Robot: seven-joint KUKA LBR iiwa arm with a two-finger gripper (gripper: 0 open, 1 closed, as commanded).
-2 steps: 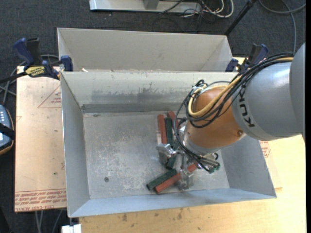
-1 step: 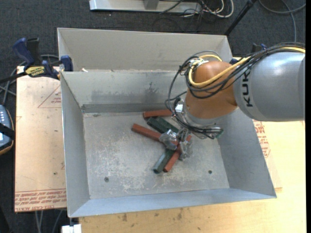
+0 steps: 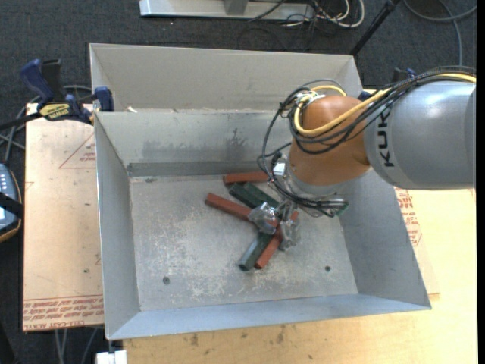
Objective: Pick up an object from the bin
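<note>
Camera view, from above and slightly to one side: a grey metal bin [image 3: 151, 226] is shown, its scuffed floor mostly bare. A robot arm [image 3: 432, 135] is extended in from the right, its wrist wrapped in an orange cover [image 3: 326, 142] looped with cables. The gripper [image 3: 274, 220] is held low in the bin, right of centre, at a small heap of bars [image 3: 254, 218], short sticks crossed over one another.

Nearest the gripper, a red-brown bar [image 3: 267, 255] and a dark grey-green bar [image 3: 251, 253] are laid side by side, touching, and pointed toward the front wall. A second red-brown bar [image 3: 227, 205] is slanted away to the left. A dark green bar [image 3: 244, 194] is laid just behind it, and a third red-brown bar [image 3: 242, 177] is laid nearer the back wall.

Whether the claw is released or clenched cannot be told, as its tip is crowded by the bars and shaded by the wrist. No bar is seen raised off the floor.

The step in hand is judged to be the grasp itself, with the gripper down at the heap and nothing lifted yet. For the next move, a firm closure on a single bar would be called for. A straight lift clear of the crossed neighbours would then be needed, so that none is dragged along.
</note>
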